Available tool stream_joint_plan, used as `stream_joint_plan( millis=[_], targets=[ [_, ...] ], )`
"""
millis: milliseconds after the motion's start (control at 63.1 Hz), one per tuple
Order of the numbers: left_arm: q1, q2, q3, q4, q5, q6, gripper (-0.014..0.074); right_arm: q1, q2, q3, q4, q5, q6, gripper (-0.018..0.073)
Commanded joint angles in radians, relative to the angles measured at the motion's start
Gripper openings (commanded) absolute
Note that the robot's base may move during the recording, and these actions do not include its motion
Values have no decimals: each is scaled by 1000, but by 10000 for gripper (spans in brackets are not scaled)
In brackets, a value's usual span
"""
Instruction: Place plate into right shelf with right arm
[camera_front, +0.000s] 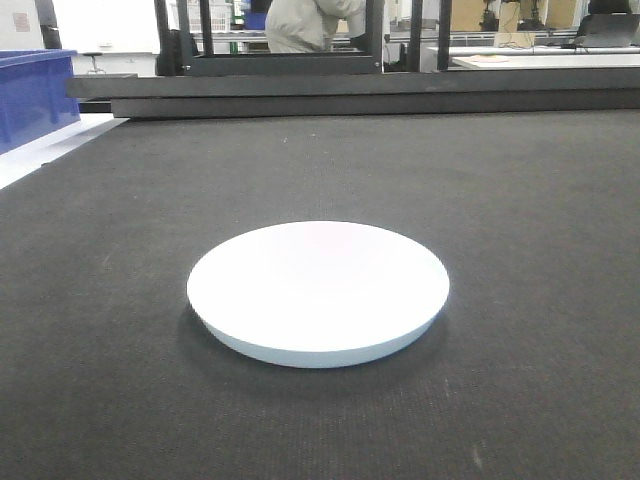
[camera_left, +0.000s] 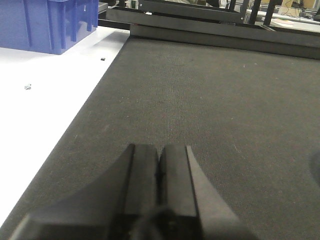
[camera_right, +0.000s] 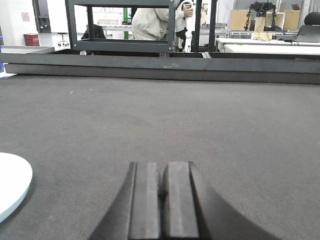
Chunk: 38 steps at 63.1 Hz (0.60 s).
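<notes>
Right gripper (camera_right: 163, 170) sits low over the dark mat (camera_right: 200, 115), jaws pressed together on nothing; the left gripper (camera_left: 160, 152) is likewise closed and empty. The plate (camera_front: 318, 290) lies flat on the mat, left of the right gripper and apart from it. Farther off, a blue bin (camera_front: 30, 95) stands at far left, with a person (camera_front: 305, 25) beyond.

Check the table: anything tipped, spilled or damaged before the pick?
Nothing major. The plate sits flat on the dark mat, rim intact as far as visible, no spill. Only stray items: two tiny specks on the white surface near the blue bin, too small to identify.
</notes>
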<state>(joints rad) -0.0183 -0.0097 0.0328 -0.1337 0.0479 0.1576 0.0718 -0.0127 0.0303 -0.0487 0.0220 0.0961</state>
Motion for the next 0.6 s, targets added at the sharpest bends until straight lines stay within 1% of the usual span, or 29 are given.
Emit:
stream_joint_plan(
  millis=[0, 586],
  targets=[
    [-2, -10, 10, -8, -90, -7, -128, -6, -16, -16, -9, -89, -2, 64],
    [-2, -10, 10, -8, -90, -7, -128, -6, -16, -16, -9, -89, -2, 64]
  ],
)
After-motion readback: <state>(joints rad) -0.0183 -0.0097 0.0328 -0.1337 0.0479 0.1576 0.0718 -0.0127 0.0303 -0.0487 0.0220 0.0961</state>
